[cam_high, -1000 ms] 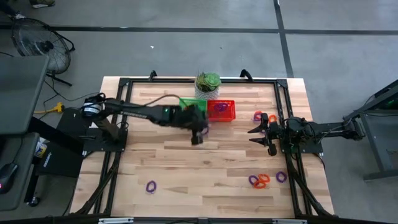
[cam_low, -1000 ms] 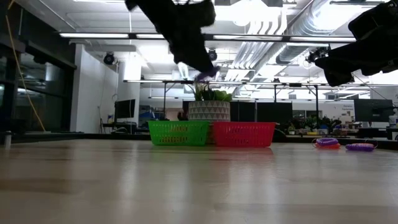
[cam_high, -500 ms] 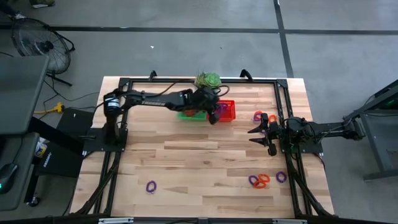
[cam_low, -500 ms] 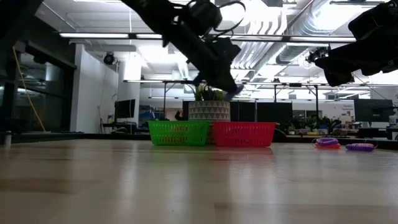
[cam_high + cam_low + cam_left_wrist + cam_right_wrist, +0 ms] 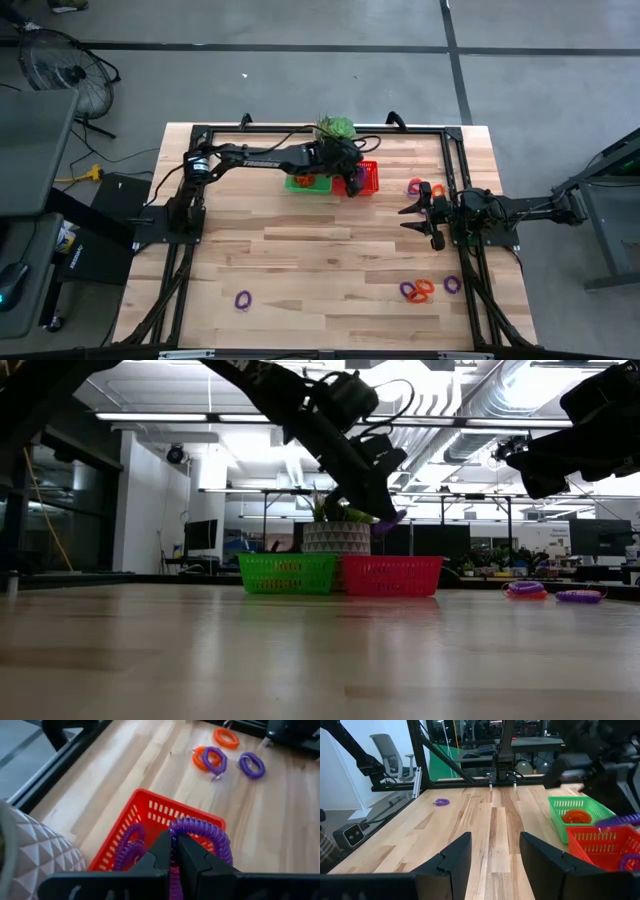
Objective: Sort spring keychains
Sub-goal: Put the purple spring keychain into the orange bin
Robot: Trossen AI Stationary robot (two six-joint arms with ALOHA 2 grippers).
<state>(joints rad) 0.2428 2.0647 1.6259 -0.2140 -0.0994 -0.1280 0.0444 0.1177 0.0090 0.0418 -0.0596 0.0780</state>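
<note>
A purple spring keychain (image 5: pixel 202 834) hangs pinched in the fingers of the left gripper (image 5: pixel 172 851), held directly above the red basket (image 5: pixel 150 816) at the far side of the tabletop (image 5: pixel 330 255), where other purple coils (image 5: pixel 131 846) already lie. The hold over that compartment suggests purple goes to red; the green basket (image 5: pixel 305 181) touching it on the left carries orange coils (image 5: pixel 576 816), so the release looks like the step in hand.

The right gripper (image 5: pixel 412 212) waits near the right edge of the tabletop, its fingers spread apart and holding nothing.

More keychains remain unsorted: an orange and purple pair (image 5: pixel 416 186) beside the right arm, a cluster of orange and purple ones (image 5: pixel 421 290) toward the near right corner, and a lone purple one (image 5: pixel 243 299) near the left front.

A potted plant (image 5: pixel 335 129) in a patterned white pot (image 5: pixel 336 538) stands just behind the two baskets, close to the left arm's wrist, and is the one thing that could crowd the drop.
</note>
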